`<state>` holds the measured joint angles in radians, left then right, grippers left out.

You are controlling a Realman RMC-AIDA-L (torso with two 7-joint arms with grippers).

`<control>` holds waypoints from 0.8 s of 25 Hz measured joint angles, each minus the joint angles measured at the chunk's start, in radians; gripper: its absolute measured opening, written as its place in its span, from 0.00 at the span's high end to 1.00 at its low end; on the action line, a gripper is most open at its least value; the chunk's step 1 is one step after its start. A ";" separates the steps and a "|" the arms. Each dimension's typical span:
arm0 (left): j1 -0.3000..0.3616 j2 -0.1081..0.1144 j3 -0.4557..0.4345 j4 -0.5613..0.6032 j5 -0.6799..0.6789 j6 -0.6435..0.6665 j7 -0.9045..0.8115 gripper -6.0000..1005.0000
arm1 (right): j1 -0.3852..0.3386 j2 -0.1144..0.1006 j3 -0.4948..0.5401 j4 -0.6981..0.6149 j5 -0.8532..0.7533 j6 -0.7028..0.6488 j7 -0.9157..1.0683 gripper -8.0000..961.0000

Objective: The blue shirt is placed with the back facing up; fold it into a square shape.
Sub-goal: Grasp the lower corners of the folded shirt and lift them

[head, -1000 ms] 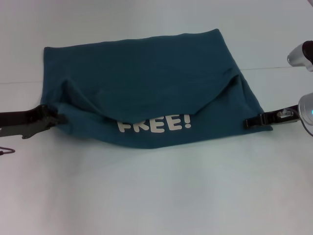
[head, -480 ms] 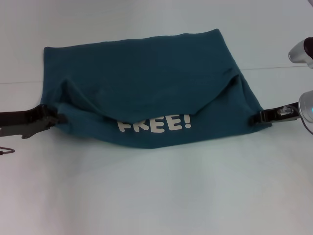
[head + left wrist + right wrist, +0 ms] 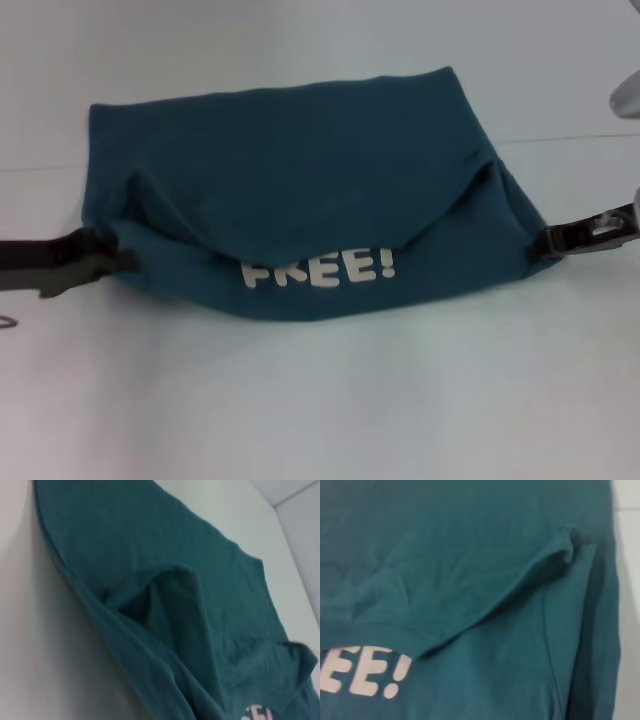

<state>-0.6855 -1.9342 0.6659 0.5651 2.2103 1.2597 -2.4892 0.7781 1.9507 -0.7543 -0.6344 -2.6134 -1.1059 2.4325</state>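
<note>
Our jaws on both sides sit at the edges of the blue shirt [image 3: 310, 190], the left pair clenched on the cloth, but we cannot tell from any view whether the right pair is clenched on it or not. Our left gripper [image 3: 110, 262] lies at about nine o'clock of the garment, its dark arm stretched low and nearly level over the white counter [image 3: 320, 400], the tip meeting the shirt's left corner where the fabric bunches. Our right gripper [image 3: 548, 241] lies at about three o'clock, its arm reaching in from the edge of the head view and tilted slightly, the tip touching the shirt's right corner. The shirt rests in the middle of the counter, folded over on itself: a plain layer lies on top with a curved lower edge, and beneath it at six o'clock a strip of the front shows with the white lettering [image 3: 318, 270] reading "FREE!". Both side corners are pulled into raised creases. In the left wrist view the shirt [image 3: 165, 605] shows a loose hump of cloth; in the right wrist view the shirt [image 3: 485, 570] shows the curved fold above the last letters.
</note>
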 joint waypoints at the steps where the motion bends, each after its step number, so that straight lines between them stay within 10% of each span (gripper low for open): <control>1: 0.007 0.001 0.000 0.027 0.023 0.033 -0.016 0.99 | -0.008 -0.002 -0.002 -0.041 -0.007 -0.057 0.018 0.93; 10: 0.093 0.004 -0.004 0.246 0.126 0.371 -0.067 0.99 | -0.084 -0.008 0.002 -0.317 -0.037 -0.571 0.121 0.95; 20: 0.213 -0.037 -0.006 0.392 0.268 0.633 -0.075 0.99 | -0.164 0.007 0.017 -0.323 -0.024 -0.811 0.086 0.95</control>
<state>-0.4727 -1.9709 0.6596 0.9568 2.4786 1.8926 -2.5644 0.6145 1.9579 -0.7378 -0.9578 -2.6379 -1.9169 2.5185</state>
